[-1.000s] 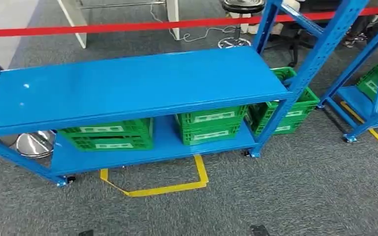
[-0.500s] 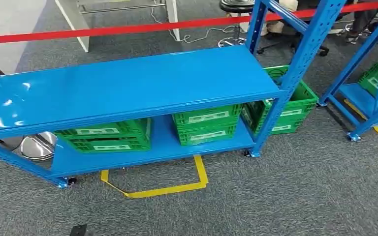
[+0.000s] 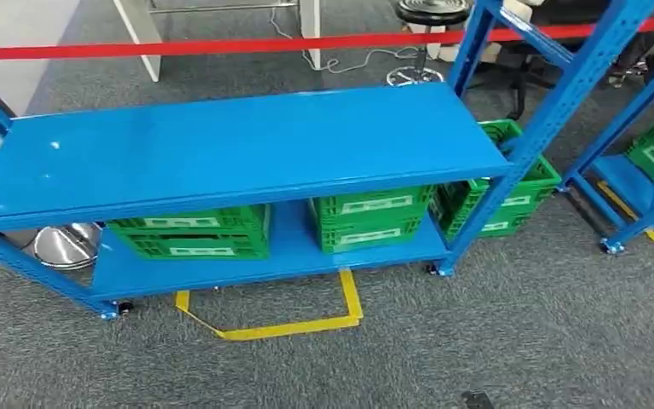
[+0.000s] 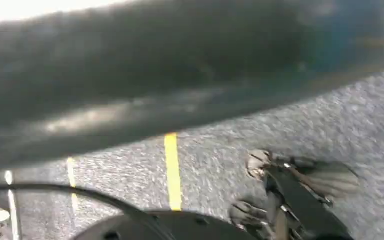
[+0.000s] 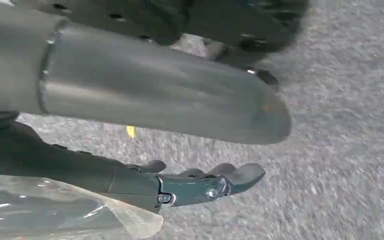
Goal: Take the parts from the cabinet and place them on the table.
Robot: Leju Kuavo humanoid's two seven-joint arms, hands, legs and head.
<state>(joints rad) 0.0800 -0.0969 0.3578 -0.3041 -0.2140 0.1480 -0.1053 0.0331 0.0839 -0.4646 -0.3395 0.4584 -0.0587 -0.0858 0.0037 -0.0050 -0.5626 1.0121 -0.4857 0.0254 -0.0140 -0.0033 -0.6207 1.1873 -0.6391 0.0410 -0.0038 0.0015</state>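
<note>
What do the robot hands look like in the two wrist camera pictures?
The right robot hand has a thick, smooth grey thumb with a rounded tip and slim dark fingers with small silver pins. The left robot hand, blurred, has dark fingers with paler tips. A thin black cable runs close by it.

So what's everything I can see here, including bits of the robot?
Rack: one, blue, centre, with a bare top shelf and a lower shelf.
Second rack: one, blue, far right, partly out of frame.
Crates: green, two stacks on the lower shelf, one on the floor behind the rack's right end, more on the second rack.
Barrier tape: one, red, stretched behind the rack.
Floor tape: yellow, on the grey carpet in front of the rack.
Stool: one, black, beyond the barrier.
Plastic: clear, against the right hand.
Right hand: grey and dark, fingers stretched out.
Left hand: dark, blurred.
</note>
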